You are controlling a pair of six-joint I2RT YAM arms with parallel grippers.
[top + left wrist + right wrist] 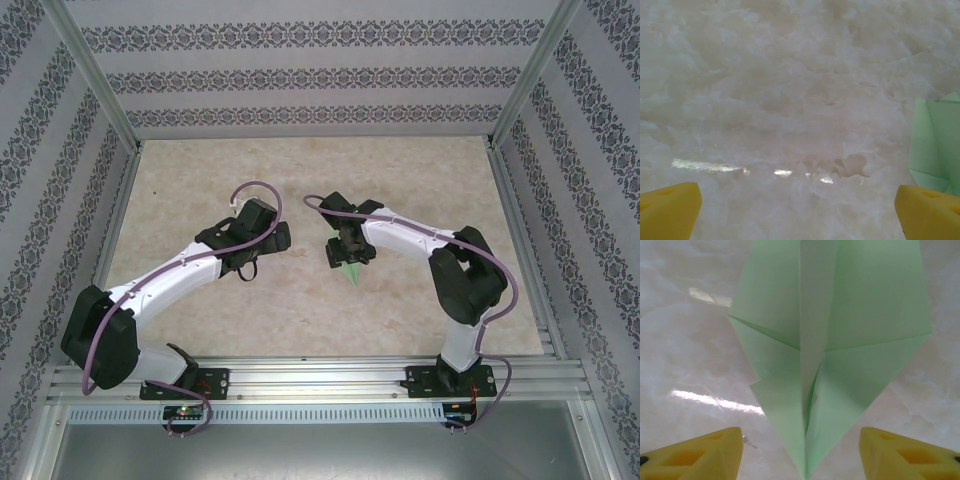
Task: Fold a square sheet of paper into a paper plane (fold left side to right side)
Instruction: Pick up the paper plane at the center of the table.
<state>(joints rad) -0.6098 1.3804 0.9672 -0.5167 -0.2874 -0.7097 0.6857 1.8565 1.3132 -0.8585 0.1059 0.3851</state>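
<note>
- From above, you see the paper plane [352,272] lying flat near the middle of the counter [300,180]. Its sharp tip points toward the arm bases. The right jaws hang at its tip and the left jaws stand apart to its left.
- At your left wrist, the left jaws are wide open, their yellow pads [667,212] over bare counter. The paper plane [935,150] lies at the right edge.
- At your right wrist, the right jaws are open. Their pads [695,455] flank the tip of the paper plane [830,340] without touching it.

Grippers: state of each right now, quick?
Left gripper: open, holding nothing.
Right gripper: open, jaws either side of the paper plane tip, not gripping it.
</note>
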